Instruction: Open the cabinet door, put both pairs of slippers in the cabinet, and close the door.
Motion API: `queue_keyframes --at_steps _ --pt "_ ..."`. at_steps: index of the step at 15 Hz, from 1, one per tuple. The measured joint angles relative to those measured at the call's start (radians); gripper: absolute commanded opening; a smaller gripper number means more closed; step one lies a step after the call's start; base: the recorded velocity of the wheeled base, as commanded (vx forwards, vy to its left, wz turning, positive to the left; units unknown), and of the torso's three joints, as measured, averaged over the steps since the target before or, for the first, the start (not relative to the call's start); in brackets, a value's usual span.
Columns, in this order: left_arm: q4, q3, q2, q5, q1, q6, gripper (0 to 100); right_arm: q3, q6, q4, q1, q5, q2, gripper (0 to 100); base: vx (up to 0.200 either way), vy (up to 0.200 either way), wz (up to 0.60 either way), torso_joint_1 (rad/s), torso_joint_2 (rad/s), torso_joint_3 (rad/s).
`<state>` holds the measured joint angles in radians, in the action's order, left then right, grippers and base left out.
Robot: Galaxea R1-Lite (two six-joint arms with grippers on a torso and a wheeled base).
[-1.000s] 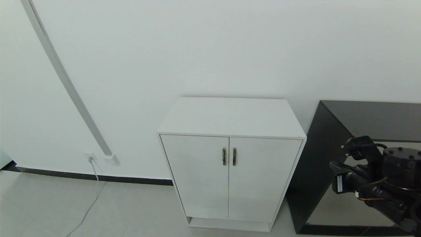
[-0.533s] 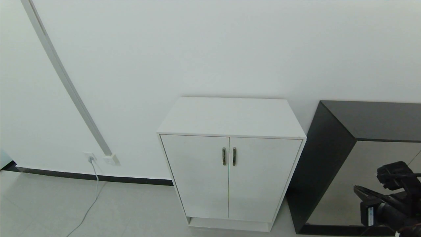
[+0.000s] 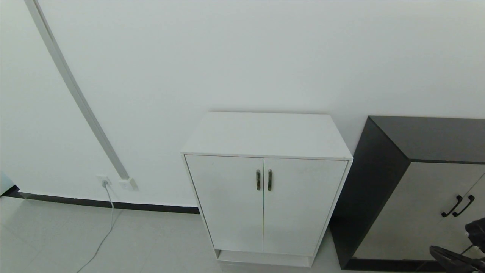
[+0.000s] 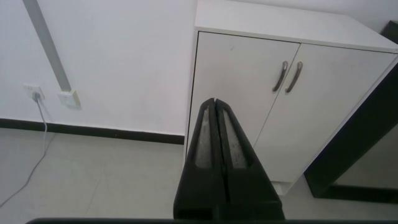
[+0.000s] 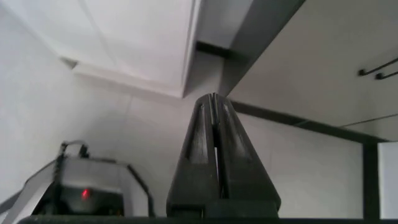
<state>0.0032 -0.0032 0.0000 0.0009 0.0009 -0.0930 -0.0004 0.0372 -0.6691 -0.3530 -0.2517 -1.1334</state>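
Left pincer (image 4: pixel 215 101) was pressed shut, empty — the white cabinet (image 4: pixel 239 71) stood ahead of it, doors closed, upright handles (image 4: pixel 293 76) beyond its tips; the shut right pincer (image 5: pixel 214 97) seemed farther, lower.

From the head, high and set back, facing forward and down on the cabinet (image 3: pixel 265 201) against the wall (image 3: pixel 227 57). From the left wrist, lower and nearer, along the closed left pincer (image 4: pixel 215 104) toward the same doors. From the right wrist, low, along the closed right pincer (image 5: pixel 214 99) over floor (image 5: pixel 143 130), catching that cabinet's foot and the black cabinet (image 5: pixel 317 62) beside it.
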Motion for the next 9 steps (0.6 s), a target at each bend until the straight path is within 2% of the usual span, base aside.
queue_keyframes --at_steps 6,9 --pt "0.0 0.0 0.0 0.0 -0.001 0.0 0 0.0 -0.005 0.427 0.0 0.173 0.341 0 0.0 0.0 0.0 0.0 0.0 0.0" --pt "0.0 0.0 0.0 0.0 0.0 0.0 0 0.0 0.0 0.532 -0.001 0.264 0.429 0 0.0 0.0 0.0 0.0 0.0 0.0"
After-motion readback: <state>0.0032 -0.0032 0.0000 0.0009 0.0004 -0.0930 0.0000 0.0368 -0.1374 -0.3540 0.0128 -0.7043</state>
